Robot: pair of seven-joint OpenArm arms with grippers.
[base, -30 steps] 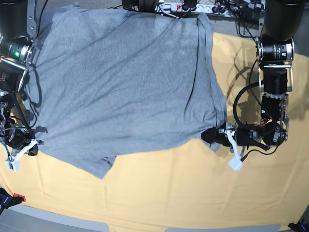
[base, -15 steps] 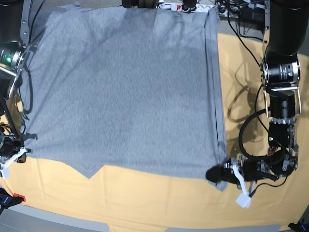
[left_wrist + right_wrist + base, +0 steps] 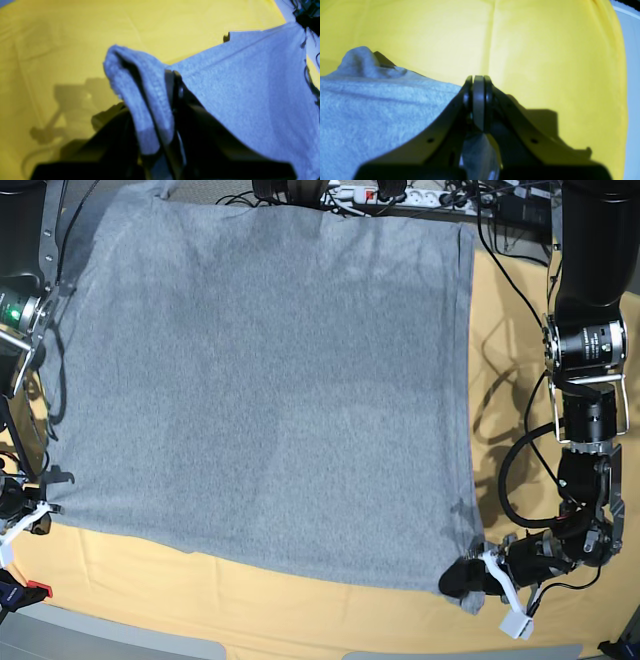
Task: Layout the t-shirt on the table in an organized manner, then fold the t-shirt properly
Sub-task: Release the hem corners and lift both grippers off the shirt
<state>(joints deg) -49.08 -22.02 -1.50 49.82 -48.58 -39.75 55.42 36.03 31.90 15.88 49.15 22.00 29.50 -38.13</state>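
Observation:
The heather-grey t-shirt point(image 3: 260, 380) is spread wide and nearly flat over the yellow-orange table point(image 3: 300, 615), plain side up, with no lettering showing. My left gripper point(image 3: 466, 578) is shut on its near right corner. In the left wrist view the folded hem of the t-shirt point(image 3: 250, 87) bunches over the left gripper point(image 3: 172, 75) above the table point(image 3: 75, 37). My right gripper point(image 3: 40, 506) is shut on the near left corner. In the right wrist view the t-shirt point(image 3: 370, 107) runs into the closed right gripper point(image 3: 478, 79) over the table point(image 3: 545, 50).
A power strip with tangled cables point(image 3: 380, 194) lies along the far edge behind the shirt. A small red and black object point(image 3: 25, 590) sits at the near left corner. The table's front edge point(image 3: 120, 638) runs just below the shirt's hem.
Both grippers have drawn the shirt toward the front edge and pulled it taut. The right side has unfolded and flattened. My left gripper has moved well toward the front, and my right gripper slightly outward.

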